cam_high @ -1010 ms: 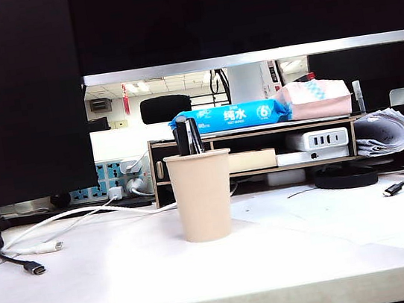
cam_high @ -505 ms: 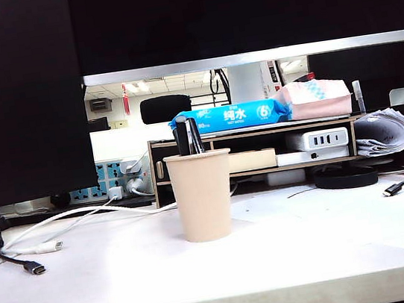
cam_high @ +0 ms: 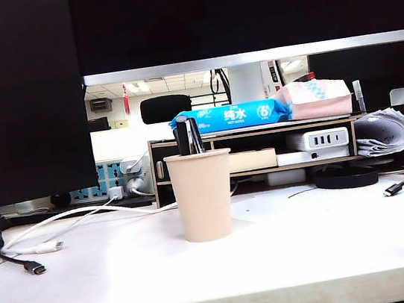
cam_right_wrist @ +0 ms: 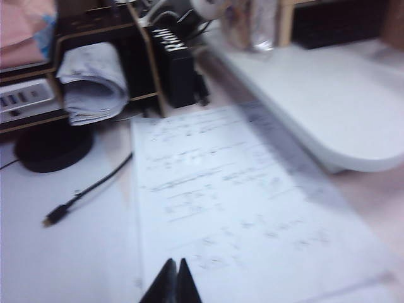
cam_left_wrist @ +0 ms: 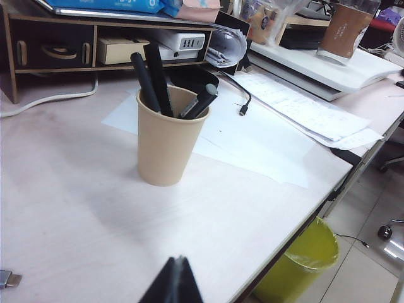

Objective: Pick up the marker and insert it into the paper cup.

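The beige paper cup [cam_high: 202, 196] stands upright in the middle of the white table. In the left wrist view the paper cup [cam_left_wrist: 165, 142] holds three black pens. The slim all-black marker [cam_left_wrist: 144, 79] with a rounded end leans at the cup's far side, beside a flat black pen [cam_left_wrist: 158, 72] and a grey-tipped one [cam_left_wrist: 202, 100]. My left gripper [cam_left_wrist: 177, 260] is shut and empty, well short of the cup over bare table. My right gripper [cam_right_wrist: 175, 262] is shut and empty over printed paper [cam_right_wrist: 221, 189]. Neither gripper shows in the exterior view.
A wooden shelf [cam_high: 259, 132] with wipes, tissues and chargers stands behind the cup. Cables [cam_high: 29, 262] lie at the left and a USB cable [cam_right_wrist: 82, 192] at the right. A black round pad [cam_right_wrist: 53, 148] sits near rolled papers. A yellow bin [cam_left_wrist: 297, 262] stands below the table edge.
The cup and the pens in it have not moved. A faint shadow on the paper at the right of the exterior view has faded.
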